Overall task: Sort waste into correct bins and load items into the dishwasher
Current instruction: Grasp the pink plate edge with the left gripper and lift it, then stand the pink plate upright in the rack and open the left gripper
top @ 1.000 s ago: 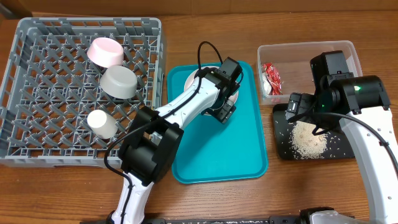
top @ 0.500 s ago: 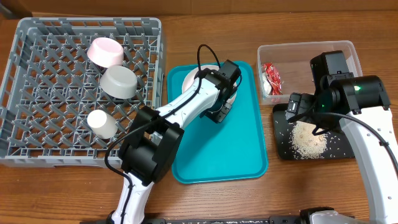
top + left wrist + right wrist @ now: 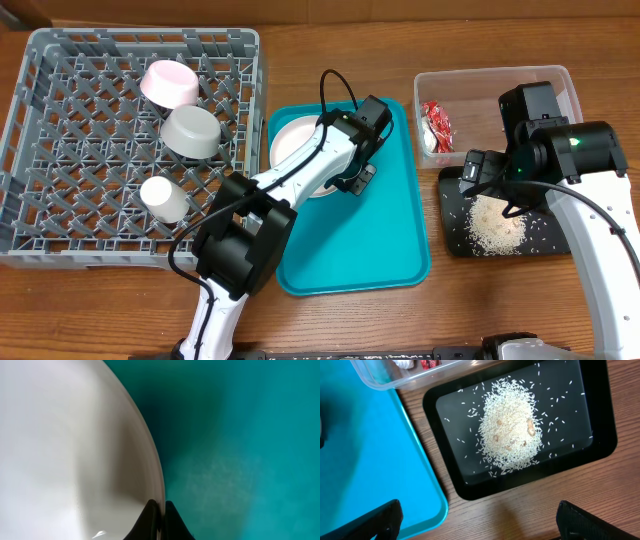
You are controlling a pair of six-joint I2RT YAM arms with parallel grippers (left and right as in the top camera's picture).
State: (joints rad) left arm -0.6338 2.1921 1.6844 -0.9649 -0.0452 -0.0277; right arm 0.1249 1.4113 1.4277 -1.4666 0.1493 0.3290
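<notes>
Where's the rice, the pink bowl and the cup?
Rice (image 3: 507, 427), right wrist view, middle of the pile.
Pink bowl (image 3: 168, 83), overhead view, its side.
Cup (image 3: 165, 200), overhead view, its side.

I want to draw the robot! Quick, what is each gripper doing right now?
Left gripper: closed on the white plate's rim.
Right gripper: open, holding nothing.

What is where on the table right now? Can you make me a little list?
plate: over the teal tray, rim pinched by the left tool
right tool: open, above the black tray
rice: piled in the black tray
wrapper: in the clear tub
rack: pink bowl, grey bowl, cup inside
</notes>
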